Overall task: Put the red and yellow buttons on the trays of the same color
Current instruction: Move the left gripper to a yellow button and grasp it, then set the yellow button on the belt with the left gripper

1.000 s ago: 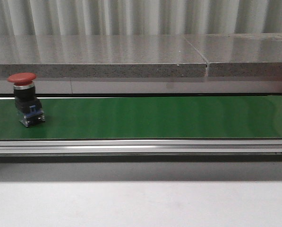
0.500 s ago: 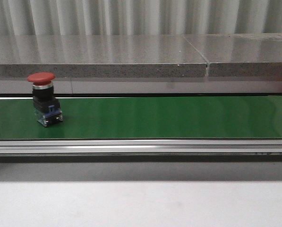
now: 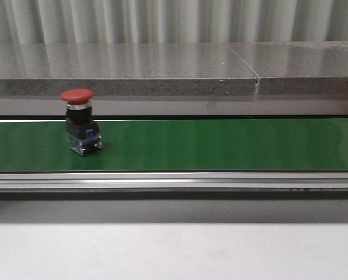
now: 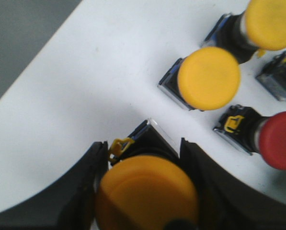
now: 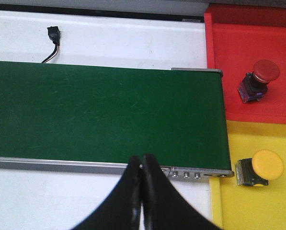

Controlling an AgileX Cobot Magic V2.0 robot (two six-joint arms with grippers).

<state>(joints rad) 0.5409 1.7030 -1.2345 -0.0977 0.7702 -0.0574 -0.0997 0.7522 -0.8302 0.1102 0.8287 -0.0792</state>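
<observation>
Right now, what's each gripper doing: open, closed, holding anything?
Left gripper: closed on a yellow button, its fingers on either side of it.
Right gripper: closed and empty, above the green belt edge.

- A corrugated grey metal wall [image 3: 174, 20] runs behind the desk's far edge.
- A speckled grey stone ledge [image 3: 121, 70] spans the back, with a seam right of centre.
- The white desk top [image 3: 174, 251] fills the near edge, evenly lit.

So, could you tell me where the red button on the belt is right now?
In the front view, the red button stands upright on the left part of the green conveyor belt, nothing beside it.
</observation>
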